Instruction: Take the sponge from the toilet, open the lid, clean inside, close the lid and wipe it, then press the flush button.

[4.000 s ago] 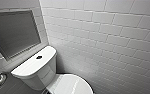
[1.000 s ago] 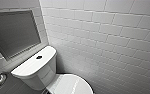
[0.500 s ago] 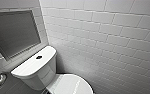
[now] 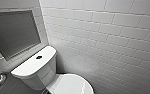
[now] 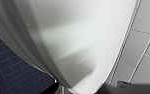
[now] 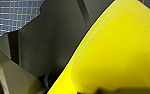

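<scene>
While the lid (image 4: 69,85) sits down on the toilet (image 4: 39,75), the right claw (image 6: 97,88) is clamped on the sponge (image 6: 121,50), raised above the floor tiles (image 6: 18,15); left claw (image 5: 98,90) grip: cannot tell.

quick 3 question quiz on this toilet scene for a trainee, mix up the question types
1. True or false: the lid is down over the bowl.
2. In the right wrist view, the sponge is: A yellow, B green, C pink.
3. Fill in: the flush button sits on top of the ____.

Key: 1 true. 2 A. 3 tank.
</scene>
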